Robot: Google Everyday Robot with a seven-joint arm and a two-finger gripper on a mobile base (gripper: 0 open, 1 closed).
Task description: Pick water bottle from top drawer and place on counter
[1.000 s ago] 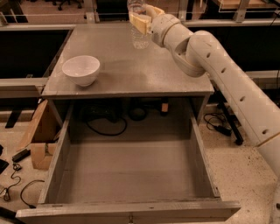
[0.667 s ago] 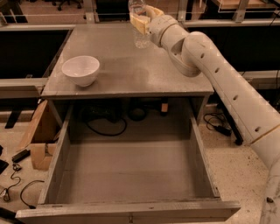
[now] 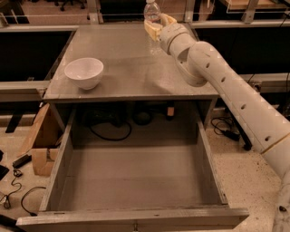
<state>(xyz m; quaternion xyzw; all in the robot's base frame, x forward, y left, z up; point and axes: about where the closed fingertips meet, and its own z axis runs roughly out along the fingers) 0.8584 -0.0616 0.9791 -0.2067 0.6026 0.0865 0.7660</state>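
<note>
Placement is in hand: your gripper (image 3: 158,25), jaws pinching the clear ribbed plastic bottle (image 3: 152,11), needs lowering to the grey surface (image 3: 122,56) beneath, then releasing.

speckled pale floor (image 3: 253,181), cardboard box (image 3: 41,133) left, black cables (image 3: 20,201) on floor, dim light

We judge it a robot lab.
Cables (image 3: 20,199) and cardboard (image 3: 41,136) litter the floor (image 3: 247,181); the gripper (image 3: 157,25) clasps the water bottle (image 3: 151,11) at the worktop's (image 3: 122,59) far edge.
</note>
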